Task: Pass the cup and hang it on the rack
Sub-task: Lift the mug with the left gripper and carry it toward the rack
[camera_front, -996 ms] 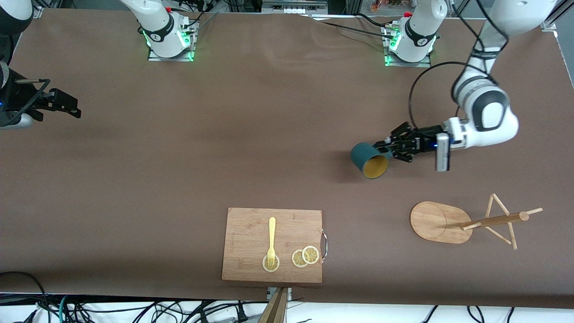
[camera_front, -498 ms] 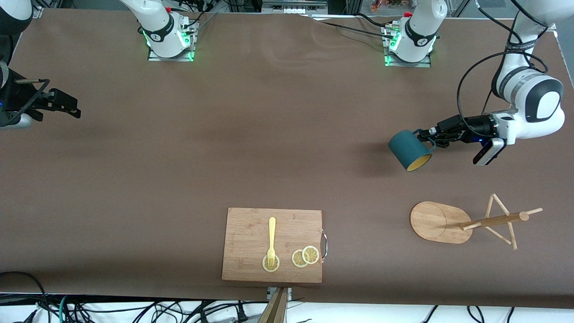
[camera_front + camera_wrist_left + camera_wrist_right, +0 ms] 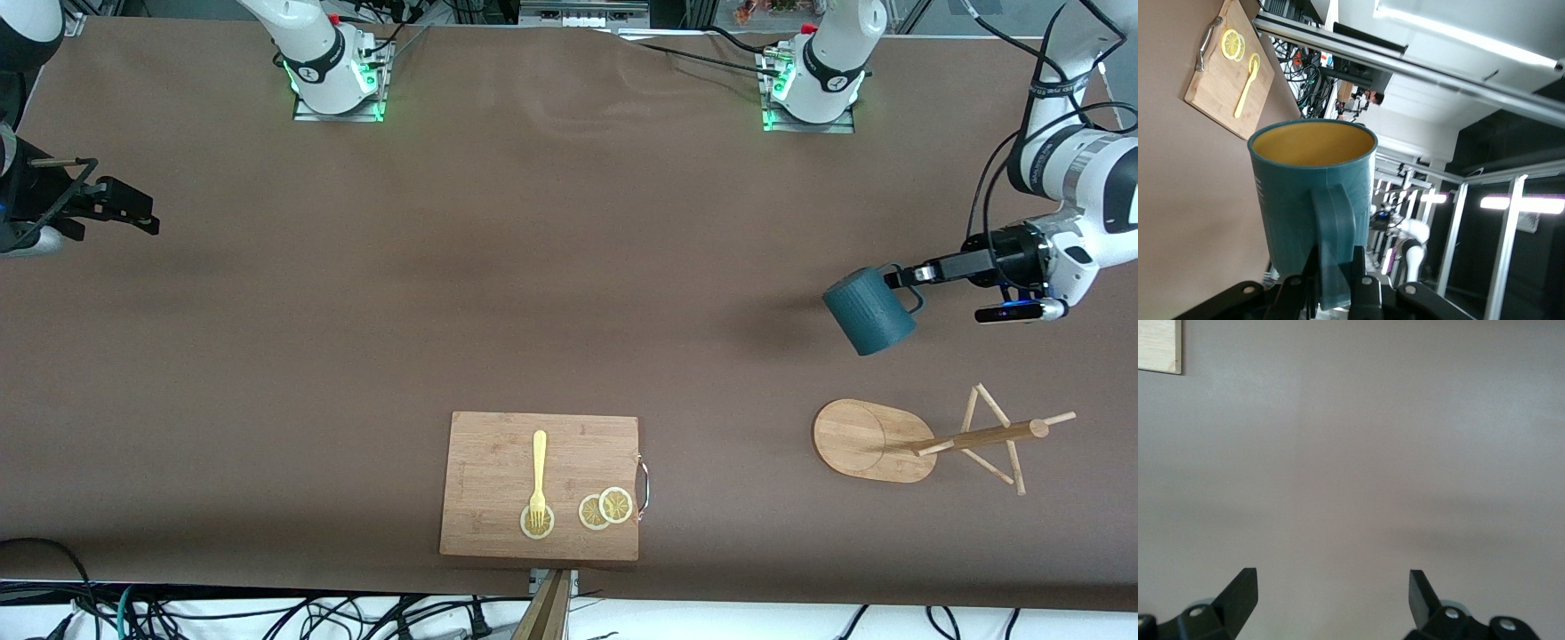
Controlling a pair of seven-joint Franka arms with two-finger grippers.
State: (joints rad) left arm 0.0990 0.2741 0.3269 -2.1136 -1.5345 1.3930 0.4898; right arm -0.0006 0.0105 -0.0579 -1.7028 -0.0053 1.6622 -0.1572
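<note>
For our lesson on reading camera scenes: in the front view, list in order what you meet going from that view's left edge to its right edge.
Right tool, open, waiting → cutting board with fork and lemon slices → teal cup, held by its handle in the air → mug rack → left tool, shut on the handle.

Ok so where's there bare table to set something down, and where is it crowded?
Bare table runs between the robot bases and the cutting board, and between that board and the rack. It is crowded at the left arm's end: the left gripper holds the cup there, above the table.
</note>
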